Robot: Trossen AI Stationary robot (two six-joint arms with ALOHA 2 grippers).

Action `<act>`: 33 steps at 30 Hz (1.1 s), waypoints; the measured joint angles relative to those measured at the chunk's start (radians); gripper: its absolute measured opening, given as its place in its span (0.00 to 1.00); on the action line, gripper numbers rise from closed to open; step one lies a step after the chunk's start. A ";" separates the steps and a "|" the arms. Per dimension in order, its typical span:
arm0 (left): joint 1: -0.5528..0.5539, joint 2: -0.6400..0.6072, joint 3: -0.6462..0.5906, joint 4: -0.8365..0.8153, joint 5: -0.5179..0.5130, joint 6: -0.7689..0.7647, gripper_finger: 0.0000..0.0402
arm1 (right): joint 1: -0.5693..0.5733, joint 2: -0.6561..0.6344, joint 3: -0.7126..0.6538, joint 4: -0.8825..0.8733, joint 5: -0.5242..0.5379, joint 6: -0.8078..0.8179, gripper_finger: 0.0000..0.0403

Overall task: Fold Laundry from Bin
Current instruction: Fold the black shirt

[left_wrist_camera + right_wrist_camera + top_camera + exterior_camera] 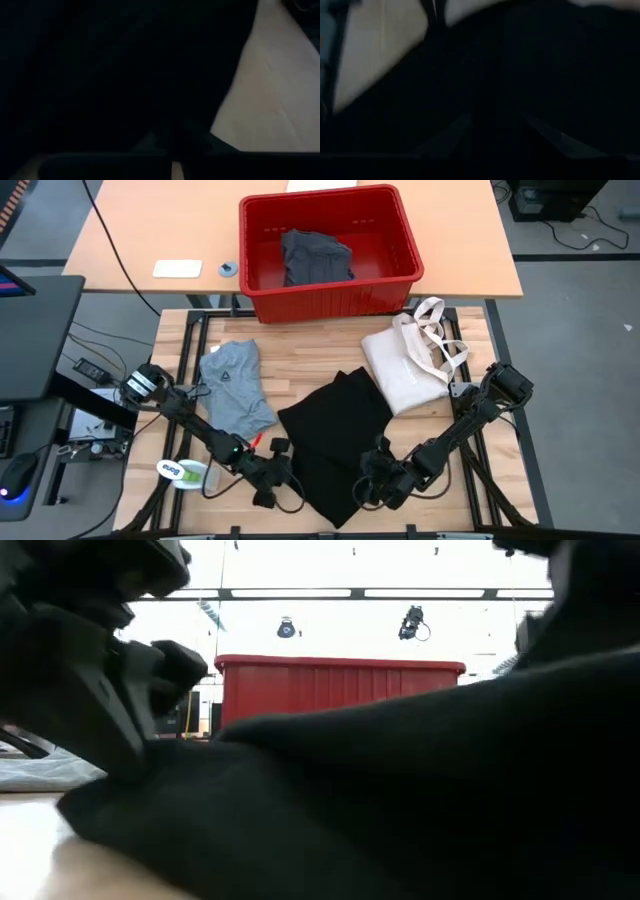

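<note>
A large black garment (335, 440) lies partly spread on the wooden table near its front edge. My left gripper (278, 472) is at the garment's near left edge, shut on the cloth. My right gripper (372, 475) is at its near right edge. That gripper's fingers stand apart, with black cloth filling the right wrist view (495, 75). A light grey T-shirt (235, 385) lies flat to the left of the black garment. The red bin (400, 240) stands on the far table with a dark grey garment (315, 255) inside. My left gripper is shut on the black garment's near left edge (170, 142). It comes slanting down from the table's near left. The garment's near part rises off the table toward my right gripper; one layer or several, I cannot tell. My right gripper is low over the near right edge (358, 470); whether it touches the cloth I cannot tell.
A cream tote bag (410, 365) with loop handles lies at the table's right, just beyond the black garment. A green and white object (185, 472) sits at the near left. A white pad (177, 268) and a small roll (229, 269) lie left of the bin.
</note>
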 joint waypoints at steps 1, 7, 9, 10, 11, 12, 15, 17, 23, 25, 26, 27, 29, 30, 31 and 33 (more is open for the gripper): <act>-0.009 -0.014 0.000 -0.021 -0.002 0.001 0.04 | -0.006 0.009 -0.009 -0.003 -0.040 -0.001 0.43; -0.075 -0.125 0.000 -0.144 -0.013 -0.007 0.01 | -0.026 0.082 -0.031 -0.075 -0.138 0.085 0.43; -0.096 -0.158 0.001 -0.220 -0.016 -0.012 0.01 | -0.026 0.083 -0.028 -0.128 -0.145 0.122 0.43; -0.106 -0.171 0.001 -0.267 -0.019 -0.022 0.01 | -0.025 0.082 -0.028 -0.151 -0.142 0.143 0.43; -0.114 -0.182 0.001 -0.326 -0.022 -0.041 0.01 | -0.022 0.075 -0.028 -0.173 -0.131 0.156 0.43; -0.118 -0.187 0.001 -0.369 -0.024 -0.065 0.01 | -0.018 0.071 -0.030 -0.191 -0.118 0.162 0.43; -0.120 -0.187 -0.008 -0.444 0.059 -0.152 0.01 | -0.015 0.059 -0.034 -0.219 -0.071 0.167 0.43; -0.124 -0.177 -0.017 -0.440 0.176 -0.212 0.01 | -0.017 0.059 -0.034 -0.217 -0.064 0.172 0.43; -0.204 -0.185 -0.027 -0.256 0.311 -0.140 0.01 | -0.026 0.060 -0.034 -0.209 -0.082 0.159 0.43; -0.215 -0.193 -0.023 -0.272 0.282 -0.127 0.01 | -0.025 0.062 -0.035 -0.204 -0.083 0.157 0.43; -0.216 -0.196 -0.023 -0.280 0.260 -0.138 0.01 | -0.025 0.062 -0.035 -0.204 -0.085 0.156 0.43; -0.216 -0.199 -0.023 -0.298 0.236 -0.149 0.01 | -0.025 0.062 -0.035 -0.203 -0.086 0.150 0.43; -0.213 -0.203 -0.023 -0.312 0.206 -0.175 0.02 | -0.025 0.062 -0.034 -0.197 -0.086 0.128 0.43; -0.207 -0.203 -0.023 -0.312 0.202 -0.184 0.03 | -0.025 0.062 -0.029 -0.200 -0.086 0.113 0.43; -0.201 -0.203 -0.023 -0.310 0.201 -0.195 0.04 | -0.025 0.062 -0.022 -0.202 -0.085 0.094 0.43; -0.189 -0.203 -0.023 -0.293 0.195 -0.200 0.07 | -0.024 0.063 0.003 -0.204 -0.083 0.034 0.43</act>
